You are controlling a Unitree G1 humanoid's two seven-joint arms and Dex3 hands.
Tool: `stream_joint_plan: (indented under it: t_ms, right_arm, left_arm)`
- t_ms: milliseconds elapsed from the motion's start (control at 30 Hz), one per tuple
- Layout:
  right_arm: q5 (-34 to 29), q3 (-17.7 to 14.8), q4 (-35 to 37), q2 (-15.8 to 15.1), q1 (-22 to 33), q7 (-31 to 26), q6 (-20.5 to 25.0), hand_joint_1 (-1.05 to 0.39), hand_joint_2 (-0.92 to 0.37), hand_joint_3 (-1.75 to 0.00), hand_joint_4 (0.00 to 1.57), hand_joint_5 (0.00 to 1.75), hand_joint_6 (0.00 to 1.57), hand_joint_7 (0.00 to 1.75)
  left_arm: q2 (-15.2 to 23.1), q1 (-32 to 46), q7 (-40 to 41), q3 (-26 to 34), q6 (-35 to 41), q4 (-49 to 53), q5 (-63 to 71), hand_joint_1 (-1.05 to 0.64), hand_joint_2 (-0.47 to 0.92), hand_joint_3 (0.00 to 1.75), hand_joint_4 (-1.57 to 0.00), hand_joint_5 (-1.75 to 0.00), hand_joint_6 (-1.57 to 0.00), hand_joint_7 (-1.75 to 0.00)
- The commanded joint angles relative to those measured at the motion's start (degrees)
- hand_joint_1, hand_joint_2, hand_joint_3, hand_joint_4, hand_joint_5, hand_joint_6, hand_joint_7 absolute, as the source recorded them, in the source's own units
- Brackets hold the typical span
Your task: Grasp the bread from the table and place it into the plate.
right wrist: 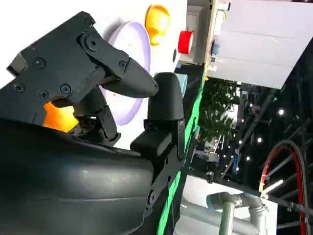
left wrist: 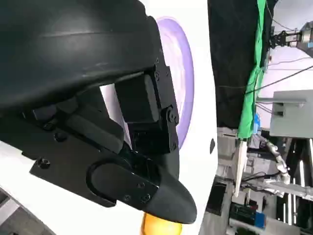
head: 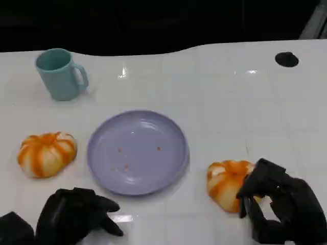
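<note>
Two orange-and-white bread rolls lie on the white table. One roll (head: pixel 47 153) sits left of the lilac plate (head: pixel 153 127); the other roll (head: pixel 226 182) sits right of it. My right hand (head: pixel 282 205) is above the right roll's right side, its fingers nearly shut, and the roll still rests on the table. In the right wrist view that roll (right wrist: pixel 57 115) shows orange beside the fingers (right wrist: pixel 122 81), with the plate (right wrist: pixel 133 46) and the far roll (right wrist: pixel 157 22) beyond. My left hand (head: pixel 76 214) hovers empty near the front edge, below the plate.
A teal mug (head: pixel 61 74) stands at the back left. A small black disc (head: pixel 286 59) lies at the back right. The plate carries a few crumbs. The left wrist view shows the plate's rim (left wrist: pixel 185 73) past my left hand (left wrist: pixel 122 147).
</note>
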Motion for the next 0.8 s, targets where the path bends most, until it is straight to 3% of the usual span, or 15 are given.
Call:
stream_joint_plan:
  t_ms: [33, 800]
  right_arm:
    - [0.5, -0.3, -0.8, -0.4, 0.3, -0.2, -0.4, -0.29, -0.41, -1.2, 0.81, 1.75, 0.74, 1.53]
    - [0.6, -0.4, -1.6, -0.6, 0.3, -0.2, -0.6, -0.3, -0.42, -1.17, 0.8, 1.75, 0.73, 1.52]
  left_arm:
    - [1.0, 0.3, -0.3, 0.4, 0.0, -0.6, -0.6, -1.05, 0.86, 0.0, -1.52, -0.54, -1.57, -0.14]
    - [0.7, 0.5, 0.2, 0.6, 0.6, -1.1, -0.7, -1.05, 0.85, 0.0, -1.53, -0.54, -1.57, -0.15]
